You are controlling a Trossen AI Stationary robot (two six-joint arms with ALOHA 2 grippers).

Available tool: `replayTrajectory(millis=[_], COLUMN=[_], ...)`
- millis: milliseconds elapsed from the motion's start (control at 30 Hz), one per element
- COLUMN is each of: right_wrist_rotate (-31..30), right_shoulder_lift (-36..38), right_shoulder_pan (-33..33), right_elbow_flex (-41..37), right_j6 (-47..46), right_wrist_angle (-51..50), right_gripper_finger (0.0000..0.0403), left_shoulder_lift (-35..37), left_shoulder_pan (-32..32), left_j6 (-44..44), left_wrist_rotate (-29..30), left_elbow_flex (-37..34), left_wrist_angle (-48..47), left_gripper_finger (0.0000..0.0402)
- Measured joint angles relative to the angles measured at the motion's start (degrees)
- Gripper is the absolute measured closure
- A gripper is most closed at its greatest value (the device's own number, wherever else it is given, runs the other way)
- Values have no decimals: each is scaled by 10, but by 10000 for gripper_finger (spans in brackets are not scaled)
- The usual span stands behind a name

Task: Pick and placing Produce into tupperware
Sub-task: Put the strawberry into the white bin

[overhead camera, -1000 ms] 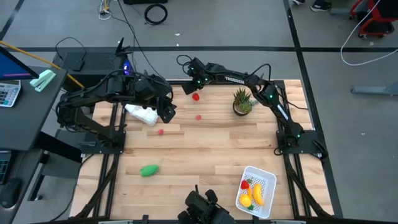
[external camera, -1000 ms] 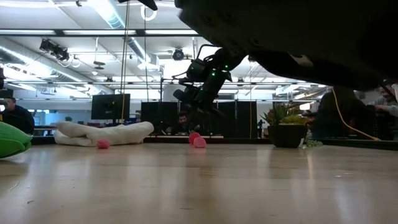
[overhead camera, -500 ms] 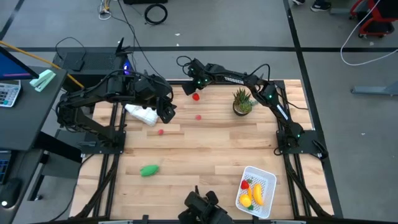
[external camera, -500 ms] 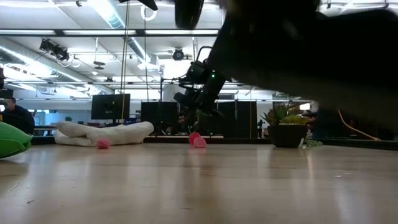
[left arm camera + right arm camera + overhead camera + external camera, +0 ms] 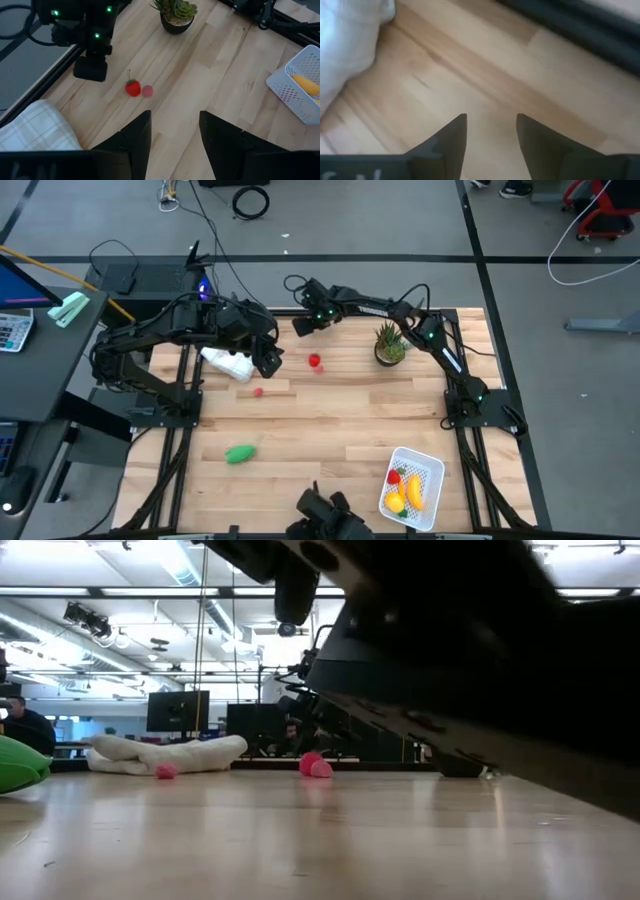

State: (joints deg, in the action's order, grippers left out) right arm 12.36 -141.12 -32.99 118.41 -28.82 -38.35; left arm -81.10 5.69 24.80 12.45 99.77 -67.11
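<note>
we have a banana [image 5: 414, 491] and a red piece [image 5: 394, 476] in the white container [image 5: 431, 467], while three red or pink pieces [image 5: 314, 361] and a green one [image 5: 239, 453] lie on the table [image 5: 340, 420], both our right hand [image 5: 301, 325] and left hand [image 5: 270, 364] released and empty.

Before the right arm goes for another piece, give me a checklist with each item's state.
1. Right gripper empty, fingers apart: ok.
2. Red piece lying free on the table, beside the pink piece: ok.
3. Right gripper lined up over the red piece: not ok, it sits at the far table edge.
4. Tupperware has room beside the banana: ok.
5. Left gripper clear of the red piece: ok, though near.
6. Potted plant clear of the carry path: ok.
</note>
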Motion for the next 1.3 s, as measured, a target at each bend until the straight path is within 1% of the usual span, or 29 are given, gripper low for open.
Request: replayTrajectory(millis=[233, 367, 467, 567, 667, 733, 900, 967, 1067, 1200, 1300], right_wrist_rotate=[3, 32, 48, 52, 36, 8, -57, -70, -70, -62, -68], right_shoulder_lift=[0, 11, 41, 81, 112, 123, 115, 98, 80, 68, 67], right_shoulder_pan=[7, 3, -4, -4, 4, 19, 62, 76, 86, 82, 79], right_elbow_flex=[7, 22, 31, 32, 32, 32, 32, 32, 31, 31, 25], right_j6=[33, 44, 76, 125, 205, 258, 332, 339, 334, 319, 320], right_wrist_angle=[-15, -17, -40, -99, -173, -212, -251, -257, -254, -259, -263], right_gripper_finger=[226, 227, 227, 227, 227, 227, 227, 227, 227, 227, 227], left_shoulder_lift=[0, 0, 0, 0, 0, 0, 0, 0, 0, 0, 0], left_shoulder_pan=[0, 0, 0, 0, -1, -1, 0, 0, 0, 0, 0], left_j6=[-1, -1, 0, 0, 0, -1, -15, -15, -15, -15, -15], left_wrist_rotate=[0, 0, 0, 0, 0, 0, 0, 0, 0, 0, 0], left_elbow_flex=[0, 0, 0, 0, 0, 0, 0, 0, 0, 0, 0], left_wrist_angle=[-2, -2, -4, -5, -5, -5, -3, -2, -2, -2, -2], left_gripper_finger=[230, 230, 230, 230, 230, 230, 230, 230, 230, 230, 230])
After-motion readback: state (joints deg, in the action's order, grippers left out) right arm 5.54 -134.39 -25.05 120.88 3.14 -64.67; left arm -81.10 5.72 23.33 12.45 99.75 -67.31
